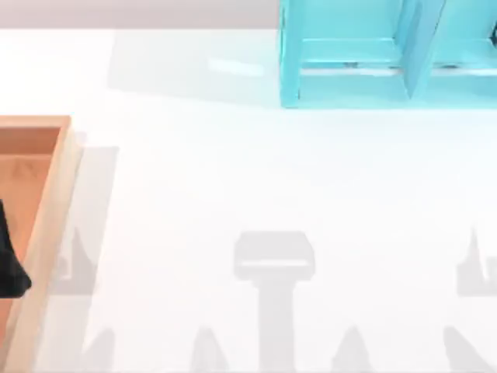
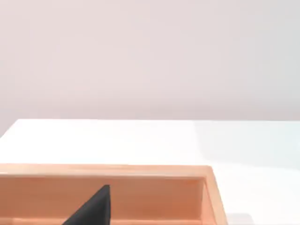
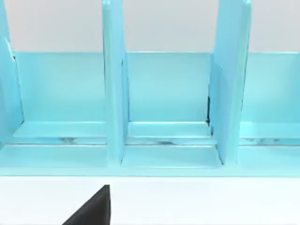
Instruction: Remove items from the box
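**Box at the table's left edge, shelf at the back right**

At the far left of the top view the box (image 1: 48,233) runs off the picture's edge, its light wood rim framing an orange-brown floor. A dark shape, the left gripper (image 1: 9,268), sits over the floor inside the box at the left edge; whether its fingers are apart or together I cannot tell. In the left wrist view the box (image 2: 140,171) shows its far wall and one corner, with a single dark fingertip (image 2: 96,208) in front of the inner wall. No item can be made out in the visible part of the box.

The white table (image 1: 256,179) spreads across the middle, marked with grey shadows along its near edge.

At the back right stands a turquoise shelf (image 1: 365,54), open toward the table. The right wrist view faces the shelf (image 3: 164,89) head-on, its upright dividers splitting it into compartments, with one dark fingertip (image 3: 96,208) of the right gripper above the white table in front of it; its fingers' state cannot be told either.
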`<state>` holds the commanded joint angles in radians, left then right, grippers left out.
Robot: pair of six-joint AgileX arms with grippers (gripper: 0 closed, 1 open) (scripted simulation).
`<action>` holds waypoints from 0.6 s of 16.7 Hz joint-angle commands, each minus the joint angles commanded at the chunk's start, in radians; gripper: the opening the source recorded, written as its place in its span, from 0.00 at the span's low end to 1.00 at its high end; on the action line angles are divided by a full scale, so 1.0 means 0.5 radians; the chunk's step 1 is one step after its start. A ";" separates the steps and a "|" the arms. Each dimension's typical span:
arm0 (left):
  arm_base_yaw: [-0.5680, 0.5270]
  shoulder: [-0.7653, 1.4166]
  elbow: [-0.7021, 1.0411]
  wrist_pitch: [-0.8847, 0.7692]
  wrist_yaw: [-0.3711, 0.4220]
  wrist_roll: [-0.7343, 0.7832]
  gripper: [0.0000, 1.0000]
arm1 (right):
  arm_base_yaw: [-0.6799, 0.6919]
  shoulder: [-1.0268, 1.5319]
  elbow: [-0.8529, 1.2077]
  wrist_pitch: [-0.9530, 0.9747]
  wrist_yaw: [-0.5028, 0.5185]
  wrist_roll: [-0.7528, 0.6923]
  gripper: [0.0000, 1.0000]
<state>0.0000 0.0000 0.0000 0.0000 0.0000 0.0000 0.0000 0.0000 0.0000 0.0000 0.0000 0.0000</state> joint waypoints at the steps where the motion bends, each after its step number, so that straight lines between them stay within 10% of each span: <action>1: 0.000 0.000 0.000 0.000 0.000 0.000 1.00 | 0.000 0.000 0.000 0.000 0.000 0.000 1.00; 10: 0.212 0.761 0.663 -0.652 -0.008 0.220 1.00 | 0.000 0.000 0.000 0.000 0.000 0.000 1.00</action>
<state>0.1060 0.3803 0.3315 -0.3261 -0.0040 0.1099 0.0000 0.0000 0.0000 0.0000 0.0000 0.0000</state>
